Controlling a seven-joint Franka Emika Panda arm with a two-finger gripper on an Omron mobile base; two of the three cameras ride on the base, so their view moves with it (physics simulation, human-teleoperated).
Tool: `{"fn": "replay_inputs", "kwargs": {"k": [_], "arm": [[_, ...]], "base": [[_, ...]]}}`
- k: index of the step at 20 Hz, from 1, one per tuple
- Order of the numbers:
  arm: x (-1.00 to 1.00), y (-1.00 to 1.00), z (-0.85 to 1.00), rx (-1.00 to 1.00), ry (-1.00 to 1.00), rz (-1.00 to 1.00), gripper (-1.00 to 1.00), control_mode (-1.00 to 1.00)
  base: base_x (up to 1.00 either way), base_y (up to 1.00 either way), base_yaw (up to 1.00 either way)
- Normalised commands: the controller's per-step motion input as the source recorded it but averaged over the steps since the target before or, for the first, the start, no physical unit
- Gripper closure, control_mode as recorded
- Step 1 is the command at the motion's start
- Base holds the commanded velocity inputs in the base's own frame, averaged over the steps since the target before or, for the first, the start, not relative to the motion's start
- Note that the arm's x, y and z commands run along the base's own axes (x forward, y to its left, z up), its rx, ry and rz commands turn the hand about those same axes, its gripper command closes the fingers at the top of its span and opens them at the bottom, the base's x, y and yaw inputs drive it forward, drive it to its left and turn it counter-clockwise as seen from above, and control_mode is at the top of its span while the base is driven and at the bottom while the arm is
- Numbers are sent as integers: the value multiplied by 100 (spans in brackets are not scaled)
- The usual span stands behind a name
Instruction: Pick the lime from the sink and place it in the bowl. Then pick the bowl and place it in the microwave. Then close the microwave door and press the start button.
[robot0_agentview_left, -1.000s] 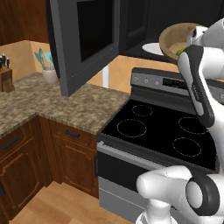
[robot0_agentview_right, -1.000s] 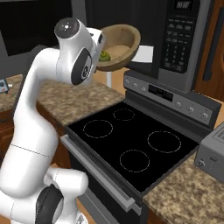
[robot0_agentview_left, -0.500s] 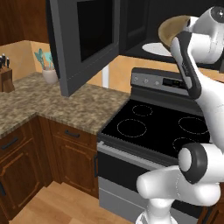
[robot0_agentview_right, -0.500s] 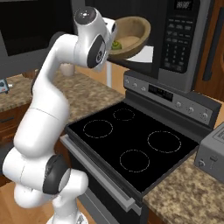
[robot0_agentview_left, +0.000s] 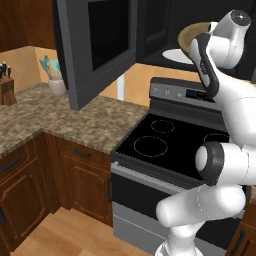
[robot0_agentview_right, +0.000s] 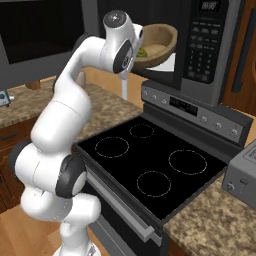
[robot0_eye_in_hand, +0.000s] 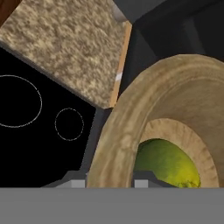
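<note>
At the microwave (robot0_agentview_right: 210, 45) mouth, my tool (robot0_eye_in_hand: 109, 181) grips the bowl (robot0_agentview_right: 156, 46) rim, lime (robot0_eye_in_hand: 168, 162) inside; next I set it onto the turntable.

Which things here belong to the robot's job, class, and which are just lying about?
Job: bowl, lime inside it, microwave, its open door, turntable, gripper holding the bowl.
Lying about: stove, knife block, utensil pot, toaster.

No text can be read; the microwave (robot0_agentview_right: 210, 45) display is illegible.
</note>
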Motion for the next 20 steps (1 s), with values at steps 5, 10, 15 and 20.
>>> {"fn": "replay_inputs", "kwargs": {"k": [5,10,15,20], "arm": [[52,-8,-36,0,0,0,100,-100],[55,-26,-4,0,0,0,100,-100],[34,-14,2,0,-2,0,100,-100],[45,-8,-29,0,0,0,100,-100]], "base": [[0,0,0],[0,0,0],[0,0,0],[0,0,0]]}}
